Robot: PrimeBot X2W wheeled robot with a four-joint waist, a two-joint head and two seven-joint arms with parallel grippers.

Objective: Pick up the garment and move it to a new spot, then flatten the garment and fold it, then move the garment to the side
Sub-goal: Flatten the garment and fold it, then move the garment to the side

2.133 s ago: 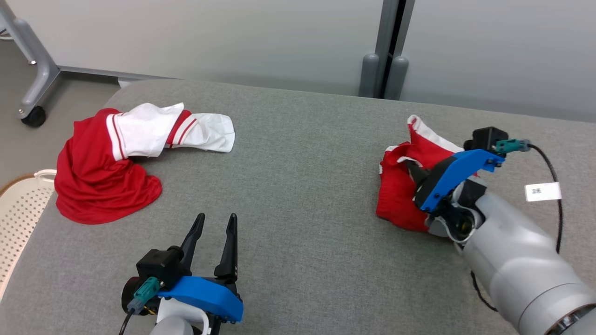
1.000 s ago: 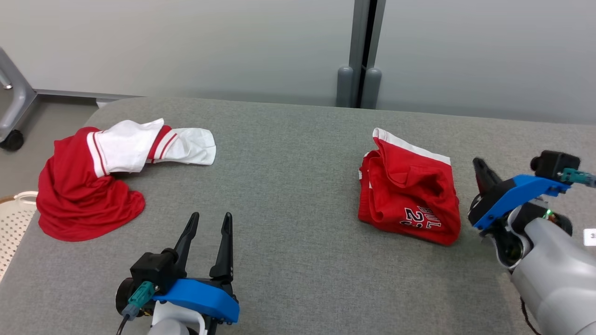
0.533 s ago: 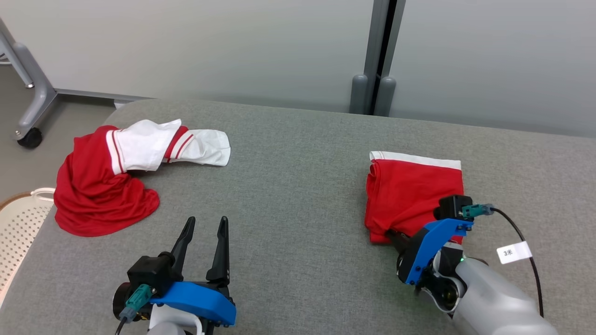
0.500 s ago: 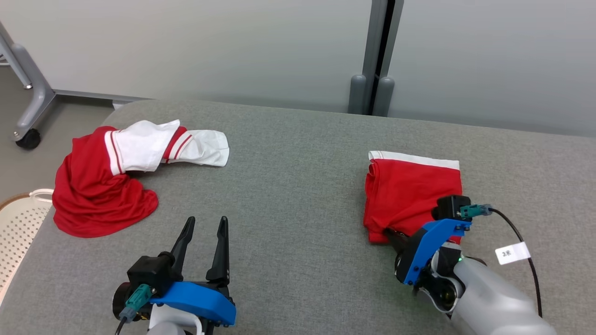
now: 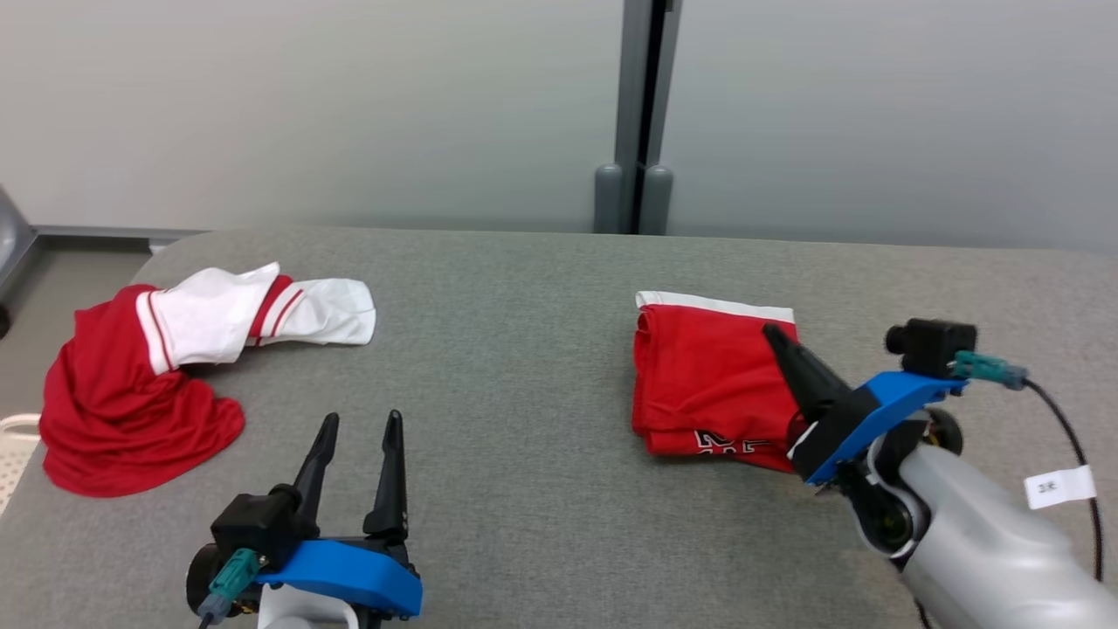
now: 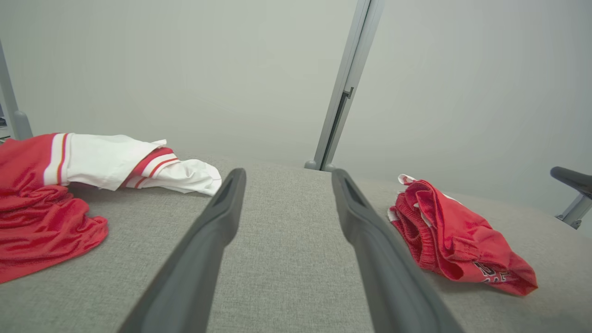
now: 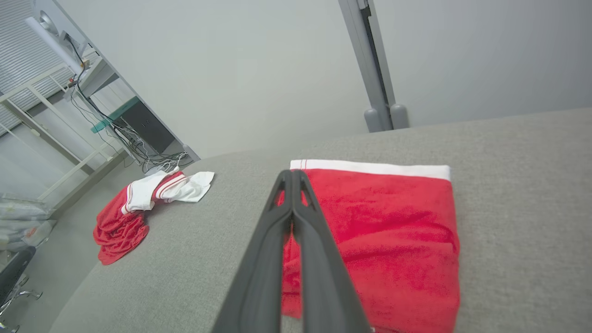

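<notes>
Since half a second ago the right gripper (image 5: 772, 333) has left the near left corner of the garment (image 5: 707, 376) and now slants over its right half, tip near the far right corner. The camera has shifted as well.

Nearest, at the lower left of the head view, the left gripper (image 5: 362, 418) hovers over bare table (image 5: 524, 349), its two dark fingers spread wide with nothing between them; its wrist view shows the same gap (image 6: 287, 173).

To the right, a white tag (image 5: 1061, 487) hangs on the cable (image 5: 1070, 428) of the right arm; its marks are too small to read. The right gripper's fingers are pressed together at the tips and pinch no cloth.

Beneath them the garment (image 7: 393, 222) lies folded in a flat red rectangle on the right half of the table, a white band along its far edge. White lettering (image 5: 729, 443) shows on the near fold, upside down to the head camera; a "2" can be made out and the rest is tucked under. From the left wrist the garment (image 6: 458, 240) looks a low, rumpled stack.

Farther left, well apart from it, lies a red-and-white pile (image 5: 131, 411) of crumpled cloth. Beside that, at the picture's left edge, a sliver of a pale perforated basket (image 5: 10, 454) sits below table level; its contents cannot be seen.

Beyond the table stand a grey post (image 5: 642, 114) and a plain wall (image 5: 306, 105).
</notes>
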